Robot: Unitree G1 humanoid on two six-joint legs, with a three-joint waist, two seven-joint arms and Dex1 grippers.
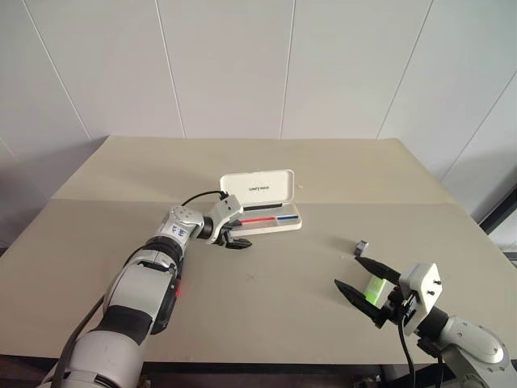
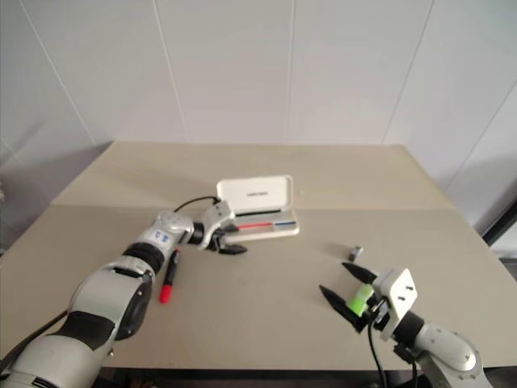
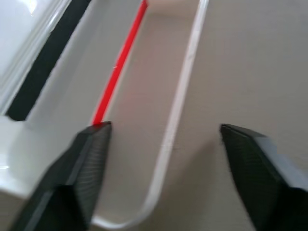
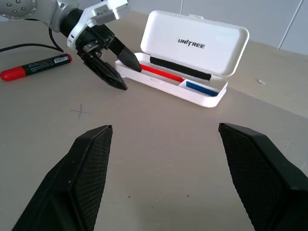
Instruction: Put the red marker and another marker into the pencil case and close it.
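Pencil case [image 3: 173, 120] in left wrist view: blurred, cut off at picture edges, lid lettering unreadable. Lime-green marker [image 1: 372, 289] partly hidden between right gripper's fingers [image 1: 373, 267]. Small grey object [image 1: 361, 246] on table, right of case, too small to identify. Red marker [image 2: 170, 276] partly hidden behind left arm.

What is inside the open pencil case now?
The pencil case holds no marker: its tray shows a red and blue stripe and a black strip along the hinge. The left gripper, fingers apart, covers the tray's near end.
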